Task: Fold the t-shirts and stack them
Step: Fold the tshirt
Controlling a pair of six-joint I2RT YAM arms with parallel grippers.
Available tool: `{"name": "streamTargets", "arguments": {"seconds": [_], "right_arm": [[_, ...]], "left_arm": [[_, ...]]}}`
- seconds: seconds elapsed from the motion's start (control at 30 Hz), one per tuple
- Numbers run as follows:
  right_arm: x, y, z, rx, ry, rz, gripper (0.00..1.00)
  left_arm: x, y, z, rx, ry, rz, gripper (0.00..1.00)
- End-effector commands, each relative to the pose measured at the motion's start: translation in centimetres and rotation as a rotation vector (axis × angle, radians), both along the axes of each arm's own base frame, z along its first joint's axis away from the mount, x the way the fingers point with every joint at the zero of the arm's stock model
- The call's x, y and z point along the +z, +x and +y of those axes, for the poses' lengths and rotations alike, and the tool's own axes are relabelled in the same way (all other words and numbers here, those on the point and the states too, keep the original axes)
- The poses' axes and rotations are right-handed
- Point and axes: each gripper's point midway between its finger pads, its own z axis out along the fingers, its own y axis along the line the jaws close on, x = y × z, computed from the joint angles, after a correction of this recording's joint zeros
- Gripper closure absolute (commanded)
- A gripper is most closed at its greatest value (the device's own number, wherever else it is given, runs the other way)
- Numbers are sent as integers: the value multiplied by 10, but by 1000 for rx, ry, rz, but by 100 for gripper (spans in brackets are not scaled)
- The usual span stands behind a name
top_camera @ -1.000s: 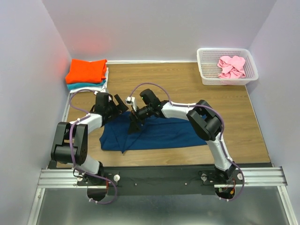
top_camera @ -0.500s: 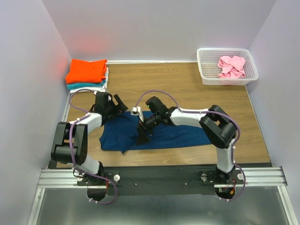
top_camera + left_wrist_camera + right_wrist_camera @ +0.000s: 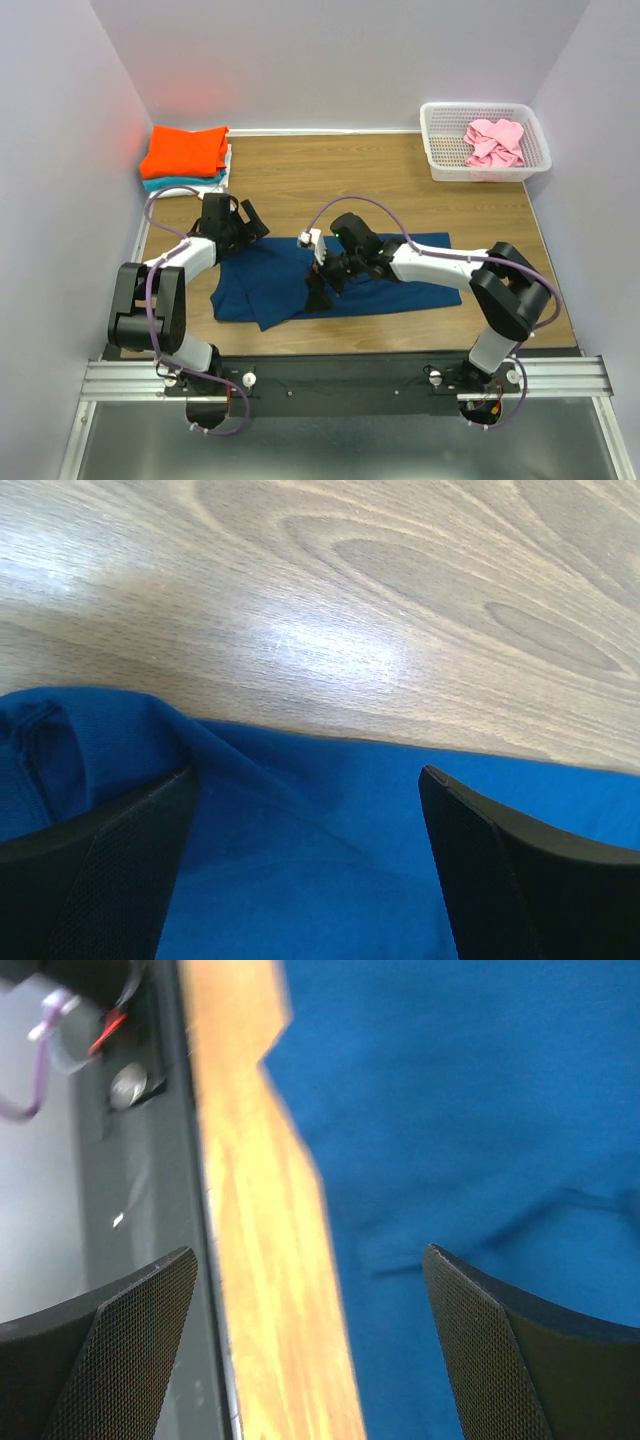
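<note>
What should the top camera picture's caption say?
Left tool and right tool over a navy t-shirt on the wooden table.

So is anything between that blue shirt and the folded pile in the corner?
No loose thing: only bare table separates the blue shirt from the folded pile. The left end effector, open, sits at that shirt edge.

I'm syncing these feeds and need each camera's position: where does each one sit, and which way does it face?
Top external: fixed above and behind the arms, looking down on the table; both arms, the left hand and the right hand show.
Left wrist: on the left arm, looking down at an edge of the navy t-shirt against bare wood; its spread fingers show.
Right wrist: on the right arm, looking down at the shirt's near edge and the mounting frame; its spread fingers show.
Shared: all three see the navy t-shirt.
</note>
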Motion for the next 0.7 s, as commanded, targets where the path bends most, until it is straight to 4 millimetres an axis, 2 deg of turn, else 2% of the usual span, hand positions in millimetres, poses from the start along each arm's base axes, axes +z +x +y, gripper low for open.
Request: {"name": "streamTargets", "arguments": {"seconds": [0.0, 0.03, 0.07, 0.13, 0.2, 0.23, 0.3, 0.37, 0.57, 0.67], "right_arm": [[15, 41, -5, -305, -68, -77, 0], [14, 62, -11, -430, -105, -123, 0], [18, 70, -12, -480, -106, -125, 0], [26, 81, -9, -599, -99, -77, 0], [25, 83, -5, -648, -96, -26, 0], [19, 83, -4, -711, -108, 42, 0], [12, 88, -4, -769, -123, 73, 0], [0, 91, -4, -833, -148, 118, 0], [-12, 89, 10, -842, -164, 154, 5], [-15, 90, 15, -850, -168, 152, 7]], "left_arm": [[23, 0, 12, 26, 41, -39, 2], [27, -3, 13, 34, 44, -42, 2], [33, -8, 14, 44, 44, -56, 2], [33, -24, 21, 92, 59, -43, 2], [26, -41, 31, 145, 81, -1, 2], [24, -47, 35, 174, 87, 9, 2], [20, -61, 44, 233, 102, 22, 2], [19, -65, 46, 252, 95, 13, 4], [-1, -77, 38, 230, 58, 49, 26], [-8, -78, 39, 232, 64, 67, 31]]}}
